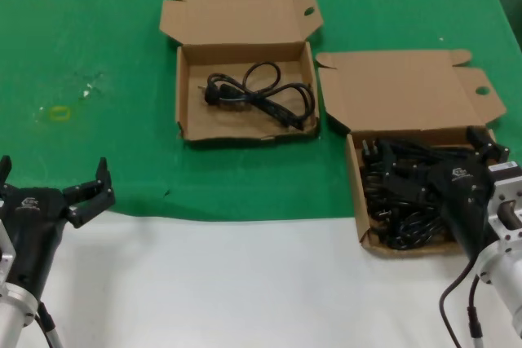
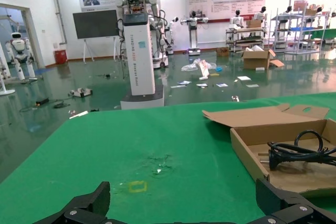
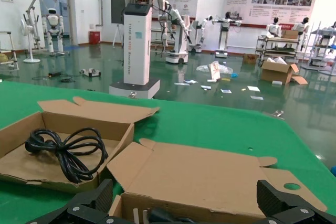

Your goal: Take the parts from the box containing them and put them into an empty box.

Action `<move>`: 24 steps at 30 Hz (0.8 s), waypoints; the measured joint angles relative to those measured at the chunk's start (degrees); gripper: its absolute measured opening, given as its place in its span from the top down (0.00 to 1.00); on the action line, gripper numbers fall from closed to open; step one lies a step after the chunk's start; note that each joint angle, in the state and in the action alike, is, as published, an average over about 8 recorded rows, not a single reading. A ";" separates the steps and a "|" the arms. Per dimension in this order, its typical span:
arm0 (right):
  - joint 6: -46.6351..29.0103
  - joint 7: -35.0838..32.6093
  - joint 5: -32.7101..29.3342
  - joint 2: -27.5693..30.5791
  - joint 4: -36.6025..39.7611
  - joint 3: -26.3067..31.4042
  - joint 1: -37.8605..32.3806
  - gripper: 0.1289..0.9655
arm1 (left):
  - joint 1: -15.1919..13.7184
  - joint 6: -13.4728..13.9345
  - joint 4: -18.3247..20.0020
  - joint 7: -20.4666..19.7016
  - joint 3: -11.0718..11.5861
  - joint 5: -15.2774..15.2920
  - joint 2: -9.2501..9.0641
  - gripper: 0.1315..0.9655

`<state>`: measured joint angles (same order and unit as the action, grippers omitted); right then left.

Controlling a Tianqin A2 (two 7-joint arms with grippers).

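Fingers spread wide on R gripper (image 1: 424,170) over full box (image 1: 359,193) near right, L gripper (image 1: 77,197) wide, idle near left; one cable (image 1: 261,91) in far box (image 1: 186,91), most left.

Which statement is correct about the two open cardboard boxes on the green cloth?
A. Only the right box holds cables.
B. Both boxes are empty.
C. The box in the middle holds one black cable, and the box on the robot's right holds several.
C: the middle box holds one coiled black cable, and the right box holds a pile of cables under the right tool.
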<state>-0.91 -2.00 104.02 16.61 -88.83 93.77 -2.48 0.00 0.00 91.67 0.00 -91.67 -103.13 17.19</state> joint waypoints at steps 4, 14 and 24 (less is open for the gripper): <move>0.00 0.00 0.00 0.00 0.00 0.00 0.00 0.00 | 0.00 0.00 0.00 0.00 0.00 0.00 0.00 0.00; 0.00 0.00 0.00 0.00 0.00 0.00 0.00 0.00 | 0.00 0.00 0.00 0.00 0.00 0.00 0.00 0.00; 0.00 0.00 0.00 0.00 0.00 0.00 0.00 0.00 | 0.00 0.00 0.00 0.00 0.00 0.00 0.00 0.00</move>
<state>-0.91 -2.00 104.02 16.61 -88.83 93.77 -2.48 0.00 0.00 91.67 0.00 -91.67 -103.13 17.19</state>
